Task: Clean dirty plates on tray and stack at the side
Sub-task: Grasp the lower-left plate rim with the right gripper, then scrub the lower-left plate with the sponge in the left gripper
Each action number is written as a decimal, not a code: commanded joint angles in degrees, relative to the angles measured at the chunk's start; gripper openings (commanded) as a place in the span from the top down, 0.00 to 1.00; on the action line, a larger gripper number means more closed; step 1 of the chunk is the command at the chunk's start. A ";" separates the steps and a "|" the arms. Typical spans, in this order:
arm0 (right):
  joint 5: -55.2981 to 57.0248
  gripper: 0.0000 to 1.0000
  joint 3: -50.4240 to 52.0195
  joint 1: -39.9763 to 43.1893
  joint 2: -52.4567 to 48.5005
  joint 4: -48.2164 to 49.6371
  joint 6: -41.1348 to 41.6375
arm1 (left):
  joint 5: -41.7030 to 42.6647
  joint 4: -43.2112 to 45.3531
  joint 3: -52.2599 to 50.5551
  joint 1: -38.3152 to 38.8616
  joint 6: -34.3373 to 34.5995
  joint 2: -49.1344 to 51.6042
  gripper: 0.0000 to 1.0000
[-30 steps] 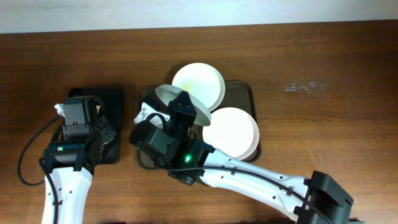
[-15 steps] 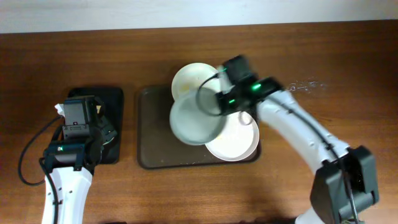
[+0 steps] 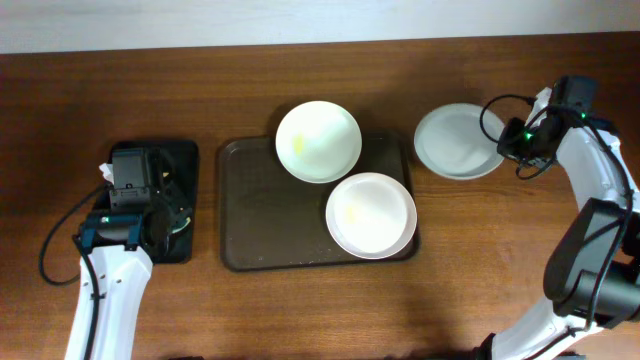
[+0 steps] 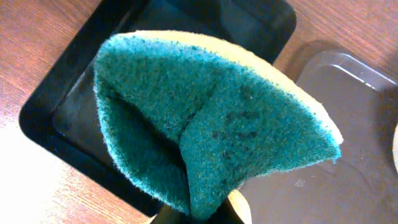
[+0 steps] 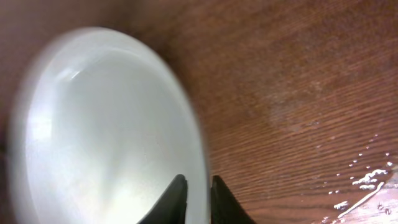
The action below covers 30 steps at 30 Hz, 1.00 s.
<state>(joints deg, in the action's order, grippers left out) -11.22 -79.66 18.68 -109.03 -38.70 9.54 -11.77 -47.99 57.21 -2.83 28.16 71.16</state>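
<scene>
Hanging over the small black rectangular plastic tray (image 3: 182, 160) at the left end of the brown wooden table (image 3: 120, 90), the left gripper (image 3: 138, 192) pinches a folded green scouring sponge with a yellow foam back (image 4: 211, 118); the wrist view shows the sponge bunched between the fingers, filling most of the frame above the black tray. Just beside it to the right lies the large dark brown rectangular tray (image 3: 260, 220) with rounded corners, its left half bare. A round glossy white plate with a faint yellowish smear (image 3: 318, 141) sits at the tray's far edge, overlapping the rim. A second round white plate, also faintly yellow-marked (image 3: 370, 215), lies at the tray's near right corner, reaching over the right rim. Off the tray, to its right, a slightly bluish-white round plate (image 3: 460, 142) is over bare wood, with the right gripper (image 3: 510, 143) opening at its right rim; the wrist view shows the two dark fingers (image 5: 177, 198) at that edge. Whether this plate rests flat on the table cannot be told.
</scene>
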 commanded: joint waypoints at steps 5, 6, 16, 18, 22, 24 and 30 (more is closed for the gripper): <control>-14.10 0.03 -0.15 -0.31 1.07 -0.92 0.39 | 2.51 0.96 0.09 -0.33 0.26 -0.02 1.00; -18.56 0.04 -0.17 -0.98 2.21 -0.85 0.39 | 2.99 0.98 0.09 -0.33 0.24 -0.02 1.00; 1.68 0.17 -0.17 -32.35 -3.80 15.72 11.19 | 3.04 0.76 0.09 -0.33 0.26 -0.02 1.00; 3.63 0.21 -0.17 -36.00 -8.13 20.52 12.26 | 3.04 0.79 0.09 -0.33 0.26 -0.02 1.00; 8.52 0.41 -0.17 -38.64 -11.61 24.35 12.37 | 3.06 0.83 0.09 -0.33 0.26 -0.02 1.00; 8.48 0.56 -0.17 -39.47 -11.61 25.42 12.39 | 3.06 0.87 0.09 -0.33 0.26 -0.02 1.00; 2.86 0.92 -0.17 -45.83 -11.61 23.67 9.79 | 3.04 1.03 0.09 -0.33 0.26 -0.02 1.00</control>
<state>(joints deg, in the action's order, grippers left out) -5.63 -79.61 -24.05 -120.40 -13.85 20.75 -8.95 -47.31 57.21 -2.83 28.16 71.16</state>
